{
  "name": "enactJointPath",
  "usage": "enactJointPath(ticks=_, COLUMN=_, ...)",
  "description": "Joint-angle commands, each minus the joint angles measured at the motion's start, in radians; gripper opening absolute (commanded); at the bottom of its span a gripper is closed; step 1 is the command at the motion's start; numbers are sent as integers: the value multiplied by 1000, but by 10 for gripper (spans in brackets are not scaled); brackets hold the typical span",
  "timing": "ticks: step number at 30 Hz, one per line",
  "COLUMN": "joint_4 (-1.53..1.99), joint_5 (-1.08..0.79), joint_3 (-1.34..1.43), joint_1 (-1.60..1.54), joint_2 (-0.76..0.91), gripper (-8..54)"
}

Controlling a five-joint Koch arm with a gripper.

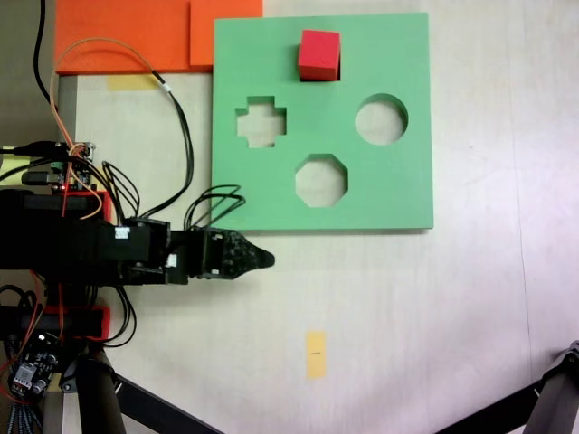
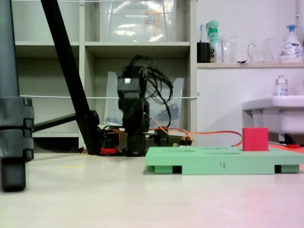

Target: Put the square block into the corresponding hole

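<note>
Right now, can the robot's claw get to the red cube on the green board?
Probably yes. The red cube sits up top on the green board, sticking out above it, with nothing covering it. The gripper rests off the board's near edge, and only flat board with cutouts lies between them. Whether the arm stretches that far is uncertain.

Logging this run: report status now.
Gripper off the green board, holding nothing; jaw state unclear. Red cube sits in its hole, top protruding. Nothing in the way.

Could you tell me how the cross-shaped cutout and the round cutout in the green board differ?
The cross cutout has notched, straight edges; the round cutout is smooth. In the view from above the cross lies towards the board's left side, the circle towards its right. Both are empty.
</note>
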Motion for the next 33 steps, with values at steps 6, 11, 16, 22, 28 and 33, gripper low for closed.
enactJointPath(ticks=6, joint_4=-589, joint_5=-20, joint_3=337, joint_1=-8, joint_2=83, gripper=472)
enactJointPath(ticks=11, joint_4=-732, joint_5=-37, joint_3=503, joint_1=-9, joint_2=83, gripper=472)
enactJointPath(ticks=16, joint_4=-854, joint_5=-35, joint_3=629, joint_1=-12, joint_2=83, gripper=471)
enactJointPath(ticks=22, joint_4=-919, joint_5=-20, joint_3=733, joint_1=-11, joint_2=83, gripper=405)
enactJointPath(ticks=28, joint_4=-946, joint_5=31, joint_3=747, joint_1=2, joint_2=83, gripper=329)
enactJointPath(ticks=33, joint_4=-954, joint_5=35, joint_3=744, joint_1=3, joint_2=81, gripper=320)
